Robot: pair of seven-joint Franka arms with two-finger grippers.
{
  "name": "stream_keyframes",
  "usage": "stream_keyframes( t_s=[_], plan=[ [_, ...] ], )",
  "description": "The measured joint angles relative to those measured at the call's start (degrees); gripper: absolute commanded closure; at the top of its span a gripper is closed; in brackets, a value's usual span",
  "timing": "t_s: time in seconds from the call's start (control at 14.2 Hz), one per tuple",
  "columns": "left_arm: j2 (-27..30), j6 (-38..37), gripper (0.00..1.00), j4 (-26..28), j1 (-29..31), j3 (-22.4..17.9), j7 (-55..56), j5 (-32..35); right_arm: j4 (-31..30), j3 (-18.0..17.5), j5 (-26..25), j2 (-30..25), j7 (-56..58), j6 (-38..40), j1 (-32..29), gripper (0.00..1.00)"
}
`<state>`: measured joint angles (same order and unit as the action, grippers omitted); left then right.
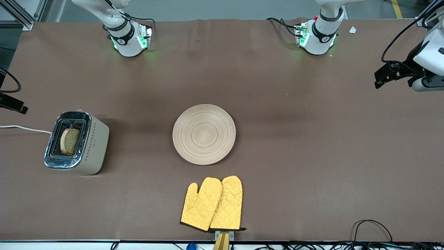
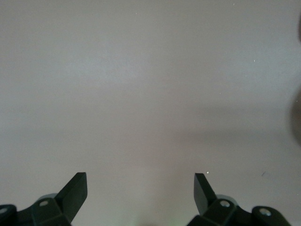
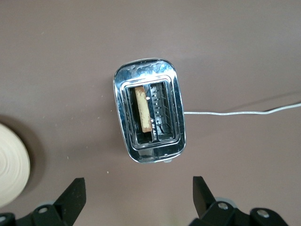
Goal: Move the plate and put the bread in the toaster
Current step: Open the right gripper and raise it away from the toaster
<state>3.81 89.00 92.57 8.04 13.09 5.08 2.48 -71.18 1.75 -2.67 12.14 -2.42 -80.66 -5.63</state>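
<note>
The wooden plate lies flat at the table's middle with nothing on it; its edge also shows in the right wrist view. The beige toaster stands toward the right arm's end. The bread stands upright in the slot nearer the plate, as the right wrist view also shows. My right gripper is open and empty, high over the table beside the toaster. My left gripper is open and empty over bare table at the left arm's end.
A pair of yellow oven mitts lies near the front edge, nearer the camera than the plate. The toaster's white cord runs off the table's end. Cables trail along the front edge.
</note>
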Motion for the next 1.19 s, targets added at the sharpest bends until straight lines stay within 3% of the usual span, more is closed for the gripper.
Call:
stream_keyframes(
  t_s=[0.63,1.19],
  plan=[
    [0.0,0.0,0.0,-0.6,0.0,-0.2,0.0,0.0,-10.9,-0.9,2.7,-10.7,0.1,-2.5,1.7,0.0],
    [0.0,-0.1,0.0,-0.8,-0.9,0.0,-0.2,-0.1,-12.2,-0.9,2.7,-11.8,-0.2,-3.1,1.9,0.0]
  ],
)
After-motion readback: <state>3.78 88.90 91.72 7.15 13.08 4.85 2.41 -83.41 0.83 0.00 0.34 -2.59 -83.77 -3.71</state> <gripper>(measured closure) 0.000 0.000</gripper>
